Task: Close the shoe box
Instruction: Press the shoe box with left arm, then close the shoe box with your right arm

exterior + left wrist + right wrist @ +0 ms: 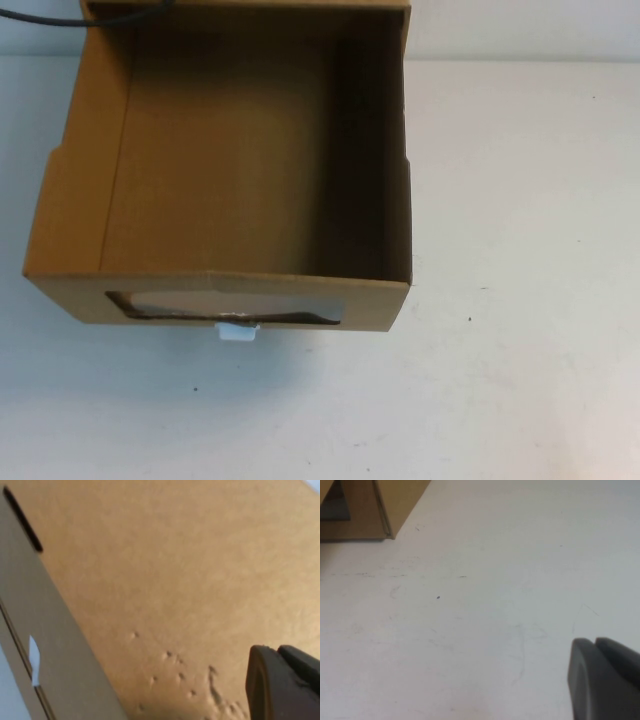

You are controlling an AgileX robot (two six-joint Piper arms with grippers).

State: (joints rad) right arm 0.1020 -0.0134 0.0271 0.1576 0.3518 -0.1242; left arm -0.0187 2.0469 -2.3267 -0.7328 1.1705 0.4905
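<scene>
The shoe box (230, 160) is a brown cardboard drawer, seen from above in the high view. It stands pulled out toward the table's near side and is empty inside. Its front has a dark window (225, 305) with a small white pull tab (238, 332) below it. Neither gripper shows in the high view. My left gripper (275, 652) is shut and empty, very close to a broad brown cardboard face (175, 570). My right gripper (594, 642) is shut and empty above bare table, away from the box corner (395, 505).
The white table (520, 300) lies open to the right of and in front of the box. A black cable (60, 20) runs past the box's far left corner. The left wrist view shows a white bit (34, 660) on a cardboard strip.
</scene>
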